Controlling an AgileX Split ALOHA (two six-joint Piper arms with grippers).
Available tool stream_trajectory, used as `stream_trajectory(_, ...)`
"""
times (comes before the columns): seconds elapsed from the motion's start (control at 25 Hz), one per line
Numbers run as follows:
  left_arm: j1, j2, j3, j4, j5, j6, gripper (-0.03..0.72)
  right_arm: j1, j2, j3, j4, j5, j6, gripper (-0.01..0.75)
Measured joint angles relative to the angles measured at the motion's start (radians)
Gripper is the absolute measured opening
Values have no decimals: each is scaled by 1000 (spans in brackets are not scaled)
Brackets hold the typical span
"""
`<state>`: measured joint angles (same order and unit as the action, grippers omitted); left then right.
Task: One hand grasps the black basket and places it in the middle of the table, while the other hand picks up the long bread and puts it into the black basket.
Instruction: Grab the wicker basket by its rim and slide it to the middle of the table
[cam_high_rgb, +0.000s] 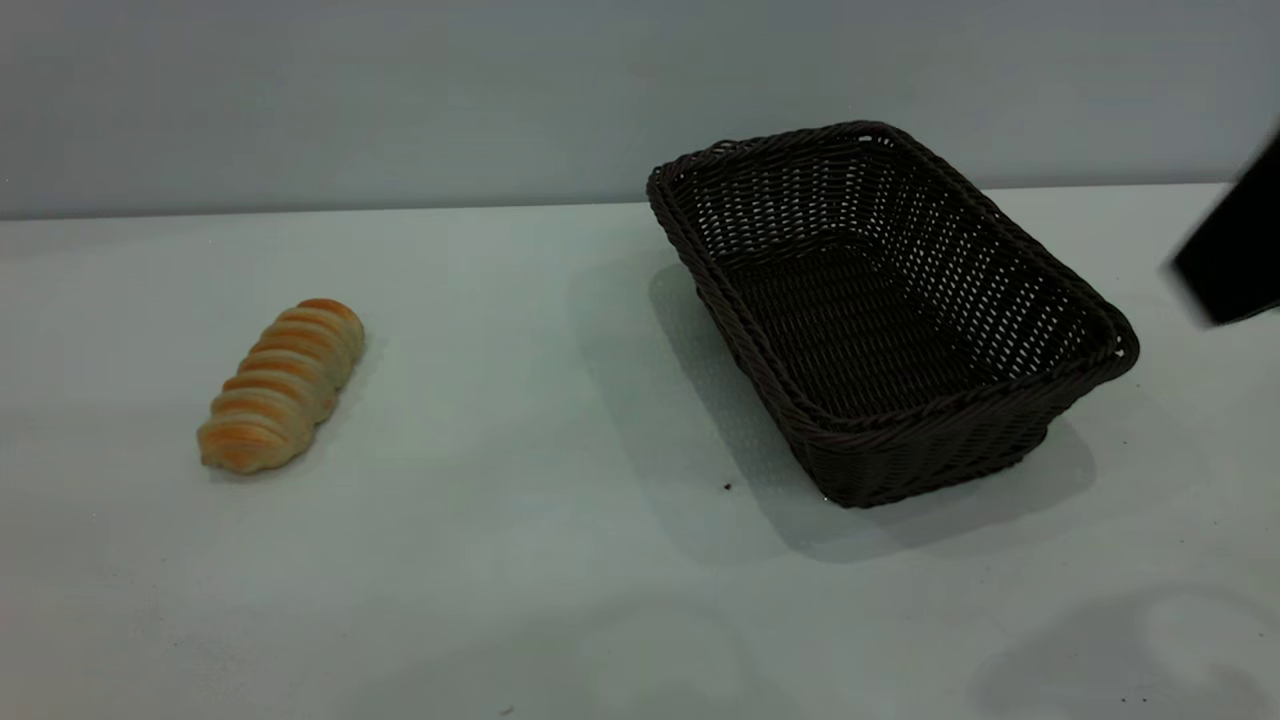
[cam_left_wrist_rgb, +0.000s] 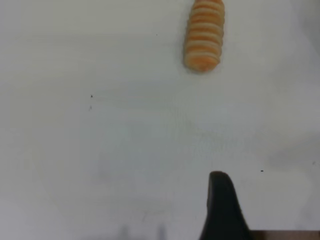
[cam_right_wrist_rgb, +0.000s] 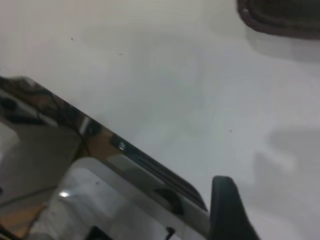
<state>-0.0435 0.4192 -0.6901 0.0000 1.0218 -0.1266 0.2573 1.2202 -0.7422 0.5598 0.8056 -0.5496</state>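
Note:
The black basket stands empty on the table, right of the middle, with one corner toward the front. Its corner also shows in the right wrist view. The long bread lies on the table at the left, far from the basket, and also shows in the left wrist view. My left gripper hovers above bare table, well short of the bread; only a dark part of it shows. My right gripper is above the table's edge, apart from the basket. A blurred black part of the right arm is at the right edge.
A grey wall runs behind the table. A shiny metal frame and the table's edge show in the right wrist view. A few tiny dark specks dot the tabletop near the basket.

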Motion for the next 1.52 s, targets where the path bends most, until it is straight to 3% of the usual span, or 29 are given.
stream_trajectory(0.12, 0, 0, 0, 0, 13, -2, 501, 56, 95, -22, -51, -62, 36, 460)
stream_trajectory(0.32, 0, 0, 0, 0, 34, -6, 501, 62, 254, -102, -82, -122, 204, 460)
stream_trajectory(0.64, 0, 0, 0, 0, 49, -20, 501, 62, 435, -137, 19, -316, 466, 460)
stream_trajectory(0.92, 0, 0, 0, 0, 55, -11, 501, 62, 558, -137, 151, -451, 564, 460)
stream_trajectory(1.2, 0, 0, 0, 0, 56, 4, 501, 62, 570, -137, 218, -477, 610, 460)
stream_trajectory(1.52, 0, 0, 0, 0, 57, 5, 501, 59, 572, -107, 217, -538, 853, 460)
